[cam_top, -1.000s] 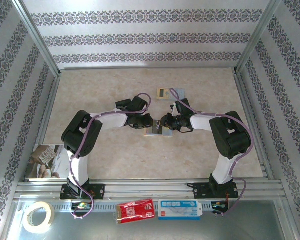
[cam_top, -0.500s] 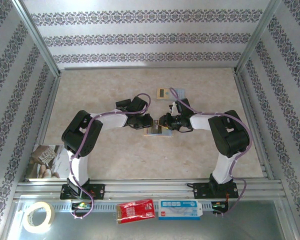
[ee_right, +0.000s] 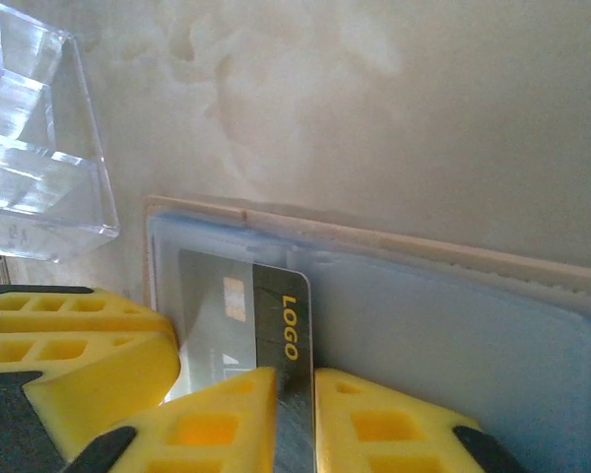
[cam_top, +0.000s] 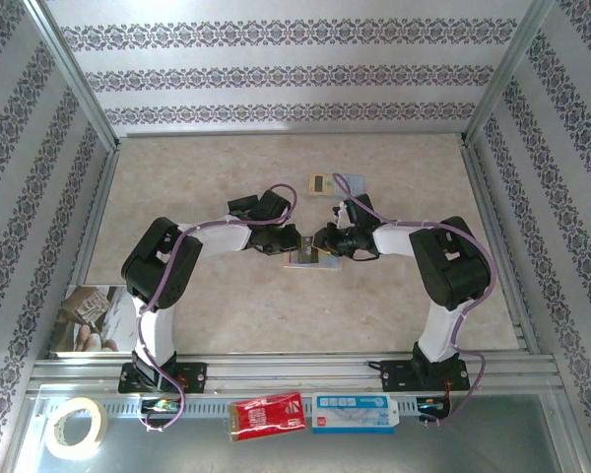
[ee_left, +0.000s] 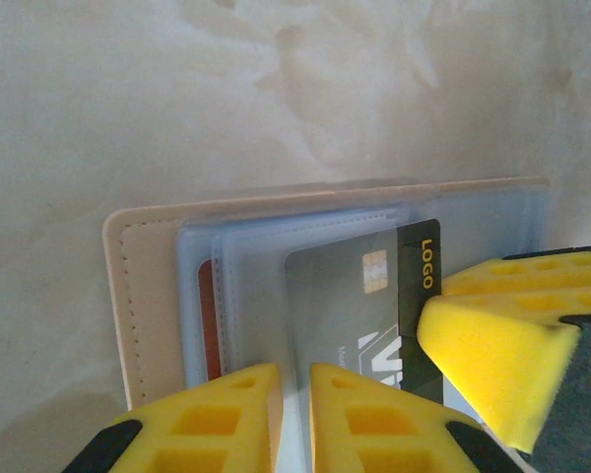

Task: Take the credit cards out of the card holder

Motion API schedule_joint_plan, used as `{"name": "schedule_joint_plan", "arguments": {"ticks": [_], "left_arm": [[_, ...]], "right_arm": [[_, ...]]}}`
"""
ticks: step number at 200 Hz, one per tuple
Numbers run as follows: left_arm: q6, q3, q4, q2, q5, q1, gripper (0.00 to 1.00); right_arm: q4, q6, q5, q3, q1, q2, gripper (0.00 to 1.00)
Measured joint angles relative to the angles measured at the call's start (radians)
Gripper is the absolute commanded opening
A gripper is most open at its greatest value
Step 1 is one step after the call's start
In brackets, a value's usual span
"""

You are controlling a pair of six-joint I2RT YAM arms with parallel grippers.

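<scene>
The card holder point(ee_left: 148, 296) lies open and flat in the middle of the tabletop point(cam_top: 207, 168), tan outer edge showing and pale blue sleeves facing up. A dark card point(ee_right: 276, 330) sits in the front sleeve. Only the strip bearing a gold "LOGO" is past the sleeve's edge, and the chip end shows through the translucent plastic. The right fingers point(ee_right: 394, 424) stand nearly pressed together with that exposed strip running into the narrow gap between them, so they look to be pinching the card. The left fingers point(ee_left: 217, 414) are likewise close together on the opposite side, a bit of pale blue sleeve between them, apparently holding the holder down. A sliver of red point(ee_left: 209, 315) shows in a deeper pocket. It may be the second card, though too little shows to tell. My judgement is that the task is at an early stage: the first card is started but mostly inside, no card lies free on the tabletop, and the rest of the pull plus the other card are left. Farther out, a clear plastic box point(ee_right: 39, 148) stands near the holder's corner, and a yellow-and-blue device with a small screen point(cam_top: 323, 183) lies beyond.
</scene>
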Motion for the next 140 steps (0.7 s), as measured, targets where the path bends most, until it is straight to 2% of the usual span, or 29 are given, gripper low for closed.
{"name": "schedule_joint_plan", "arguments": {"ticks": [40,69,104,140], "left_arm": [[0.000,0.000,0.000,0.000,0.000,0.000,0.18],[0.000,0.002,0.001,-0.004,0.008,0.000,0.26],[0.000,0.005,-0.011,-0.016,0.009,0.000,0.31],[-0.035,-0.005,0.021,-0.038,0.036,0.003,0.40]], "right_arm": [[-0.006,0.000,0.037,-0.014,-0.004,-0.021,0.07],[-0.001,0.001,0.077,-0.068,-0.015,-0.100,0.00],[0.039,0.002,0.100,-0.155,-0.042,-0.215,0.00],[0.095,0.009,0.091,-0.212,-0.045,-0.264,0.00]]}}
